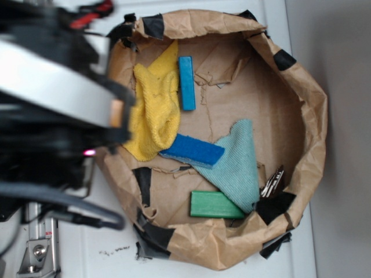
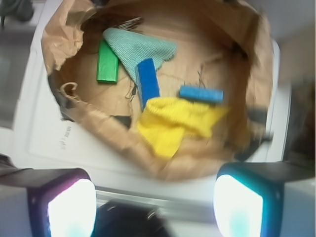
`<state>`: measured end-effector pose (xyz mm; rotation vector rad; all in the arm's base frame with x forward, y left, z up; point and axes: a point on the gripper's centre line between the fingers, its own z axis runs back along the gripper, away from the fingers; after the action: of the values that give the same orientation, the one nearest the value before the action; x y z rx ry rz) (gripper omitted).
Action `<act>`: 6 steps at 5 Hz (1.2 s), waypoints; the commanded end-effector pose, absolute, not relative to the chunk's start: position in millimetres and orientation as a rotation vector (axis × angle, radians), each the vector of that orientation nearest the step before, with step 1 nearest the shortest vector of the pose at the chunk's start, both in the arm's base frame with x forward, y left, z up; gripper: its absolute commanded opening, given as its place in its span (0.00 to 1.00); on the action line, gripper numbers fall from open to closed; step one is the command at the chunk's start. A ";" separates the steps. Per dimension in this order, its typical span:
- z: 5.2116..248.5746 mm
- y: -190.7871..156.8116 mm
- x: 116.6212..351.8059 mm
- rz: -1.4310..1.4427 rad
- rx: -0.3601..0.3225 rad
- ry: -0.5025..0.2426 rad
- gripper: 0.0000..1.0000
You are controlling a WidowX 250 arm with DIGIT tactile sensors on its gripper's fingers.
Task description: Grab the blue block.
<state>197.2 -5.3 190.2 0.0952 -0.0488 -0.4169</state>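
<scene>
Touching yellow cloth point(image 1: 155, 113): blue block point(image 1: 186, 83).

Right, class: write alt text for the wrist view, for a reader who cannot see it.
A brown paper basin holds a slim blue block beside a yellow cloth, with a darker blue sponge, a teal cloth and a green block further off. Two glowing fingertips frame the bottom, wide apart and above everything.
</scene>
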 end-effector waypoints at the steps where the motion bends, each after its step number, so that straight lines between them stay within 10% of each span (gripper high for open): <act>1: 124.3 34.0 231.6 -0.883 0.135 0.099 1.00; 6: 44.3 67.3 256.7 -1.056 0.100 0.244 1.00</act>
<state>254.1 69.7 38.2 0.0753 0.2715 -1.0646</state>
